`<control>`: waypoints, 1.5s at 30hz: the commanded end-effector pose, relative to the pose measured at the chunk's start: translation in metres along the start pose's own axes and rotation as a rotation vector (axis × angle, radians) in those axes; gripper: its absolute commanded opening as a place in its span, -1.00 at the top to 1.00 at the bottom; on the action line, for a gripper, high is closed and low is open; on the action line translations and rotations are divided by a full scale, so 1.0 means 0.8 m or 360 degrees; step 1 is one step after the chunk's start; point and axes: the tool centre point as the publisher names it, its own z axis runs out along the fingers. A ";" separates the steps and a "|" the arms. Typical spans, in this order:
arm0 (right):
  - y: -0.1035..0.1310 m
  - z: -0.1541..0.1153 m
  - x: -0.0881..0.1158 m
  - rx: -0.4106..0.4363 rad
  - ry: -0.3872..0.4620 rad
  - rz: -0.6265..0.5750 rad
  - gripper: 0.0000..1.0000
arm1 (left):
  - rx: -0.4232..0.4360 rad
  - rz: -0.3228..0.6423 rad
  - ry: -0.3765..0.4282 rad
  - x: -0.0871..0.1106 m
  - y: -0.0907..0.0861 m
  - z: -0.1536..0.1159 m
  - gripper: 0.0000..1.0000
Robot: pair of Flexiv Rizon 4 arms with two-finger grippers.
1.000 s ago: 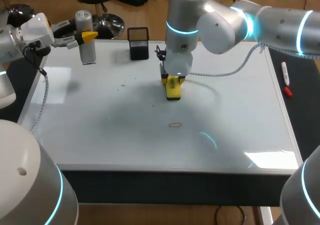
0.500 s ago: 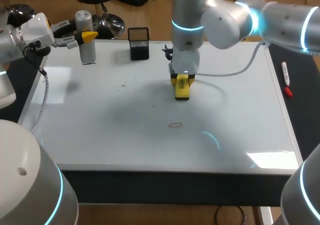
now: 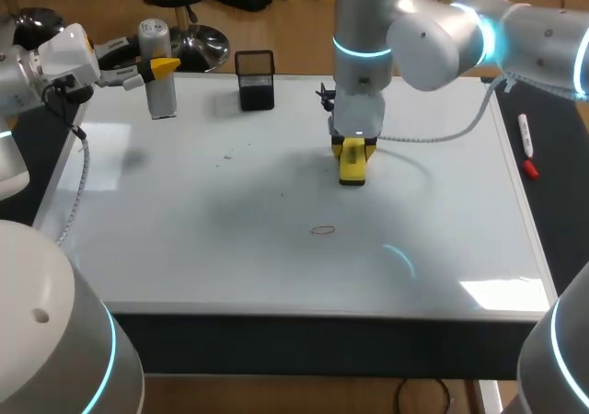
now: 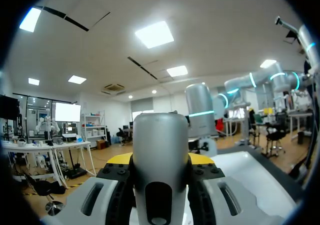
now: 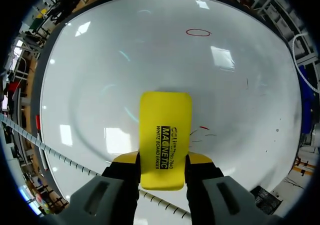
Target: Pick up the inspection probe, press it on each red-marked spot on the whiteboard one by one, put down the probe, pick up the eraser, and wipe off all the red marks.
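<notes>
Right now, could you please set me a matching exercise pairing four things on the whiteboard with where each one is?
1 eraser
2 inspection probe
3 red oval mark
4 black mesh holder

a between the left hand's fingers
b drawn in the open, nothing touching it
c between the right hand's fingers
d standing free near the whiteboard's far edge

Pairs: 1-c, 2-a, 3-b, 4-d.

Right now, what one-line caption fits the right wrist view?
Right tool grips the yellow eraser over the whiteboard, faint red strokes beside it, a red oval mark ahead.
</notes>
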 end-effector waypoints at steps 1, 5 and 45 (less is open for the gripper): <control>0.002 -0.005 0.013 0.0020 0.0003 -0.0005 1.00 | -0.0002 0.0003 -0.0008 0.002 -0.002 0.001 1.00; -0.001 -0.051 0.023 0.0024 0.0001 -0.0004 1.00 | -0.0002 0.0003 -0.0008 0.002 -0.002 0.001 1.00; -0.093 -0.063 0.293 0.0066 0.0064 0.0860 1.00 | -0.0002 0.0003 -0.0008 0.002 -0.002 0.001 1.00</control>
